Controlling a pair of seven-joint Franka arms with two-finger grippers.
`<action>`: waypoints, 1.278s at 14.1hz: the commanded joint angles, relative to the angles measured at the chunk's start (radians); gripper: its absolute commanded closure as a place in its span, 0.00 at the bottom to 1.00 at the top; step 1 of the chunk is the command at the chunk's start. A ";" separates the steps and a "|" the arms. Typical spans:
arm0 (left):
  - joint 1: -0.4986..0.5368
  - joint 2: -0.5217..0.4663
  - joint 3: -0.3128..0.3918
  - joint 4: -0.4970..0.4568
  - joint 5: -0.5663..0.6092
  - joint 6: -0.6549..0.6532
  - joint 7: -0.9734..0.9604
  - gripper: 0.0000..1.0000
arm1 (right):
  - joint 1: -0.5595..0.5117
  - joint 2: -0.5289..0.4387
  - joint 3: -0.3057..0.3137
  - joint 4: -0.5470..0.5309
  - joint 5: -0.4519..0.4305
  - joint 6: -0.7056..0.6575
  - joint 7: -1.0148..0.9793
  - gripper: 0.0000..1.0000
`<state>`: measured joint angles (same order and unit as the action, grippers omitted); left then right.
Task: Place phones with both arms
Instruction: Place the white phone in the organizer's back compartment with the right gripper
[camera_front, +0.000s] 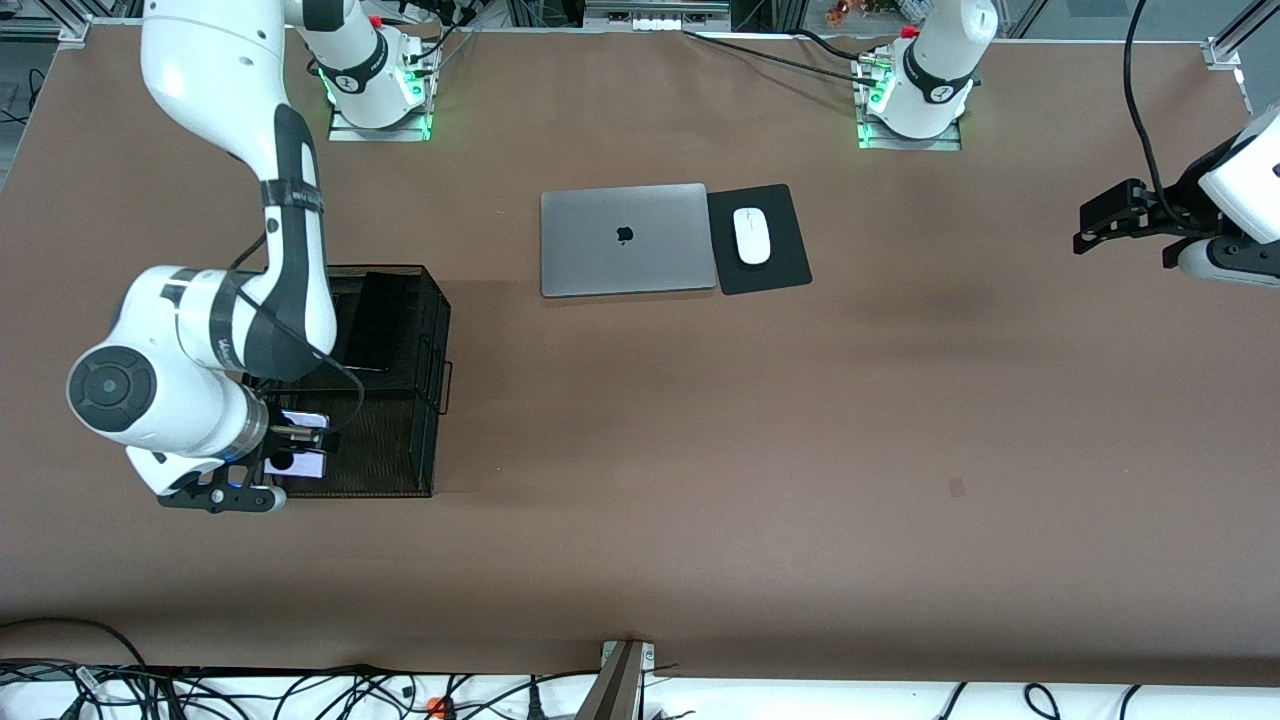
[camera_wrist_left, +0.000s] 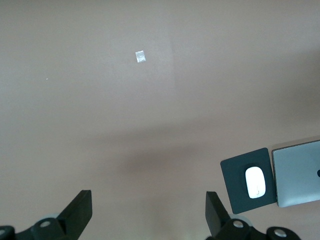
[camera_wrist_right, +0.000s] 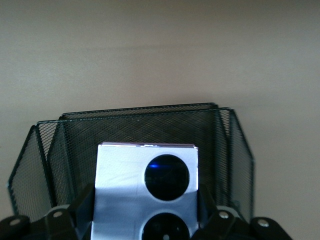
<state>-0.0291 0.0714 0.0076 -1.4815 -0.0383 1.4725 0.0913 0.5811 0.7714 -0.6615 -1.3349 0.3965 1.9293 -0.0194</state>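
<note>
My right gripper (camera_front: 298, 440) is shut on the lilac-white phone (camera_front: 305, 462), over the end of the black mesh basket (camera_front: 440, 340) nearer the front camera. In the right wrist view the phone (camera_wrist_right: 120, 175) shows two black circles and sits between the gripper (camera_wrist_right: 147, 212) fingers, with the basket's mesh walls (camera_wrist_right: 140, 122) past it. A black slab phone (camera_front: 375, 320) lies in the basket's farther part. My left gripper (camera_front: 1105, 215) hangs open and empty over bare table at the left arm's end; its fingers (camera_wrist_left: 80, 210) stand wide apart around the gripper's middle (camera_wrist_left: 148, 215).
A shut silver laptop (camera_front: 625, 240) lies mid-table toward the bases, beside a black mouse pad (camera_front: 775, 265) with a white mouse (camera_front: 752, 235) on it. They also show in the left wrist view: the laptop (camera_wrist_left: 300, 172) and the mouse (camera_wrist_left: 254, 182). A small tape mark (camera_front: 956, 487) is on the brown table.
</note>
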 joint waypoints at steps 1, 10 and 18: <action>0.000 -0.027 -0.008 -0.020 0.021 -0.006 -0.012 0.00 | 0.020 -0.020 0.008 -0.104 0.071 0.098 -0.002 0.70; 0.000 -0.027 -0.011 -0.020 0.021 -0.009 -0.013 0.00 | 0.029 -0.007 0.020 -0.184 0.151 0.119 0.003 0.53; 0.000 -0.027 -0.011 -0.019 0.021 -0.009 -0.013 0.00 | 0.023 -0.001 0.022 -0.178 0.154 0.117 0.010 0.01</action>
<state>-0.0291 0.0709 0.0036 -1.4815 -0.0383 1.4696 0.0874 0.6040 0.7811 -0.6391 -1.5070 0.5301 2.0386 -0.0139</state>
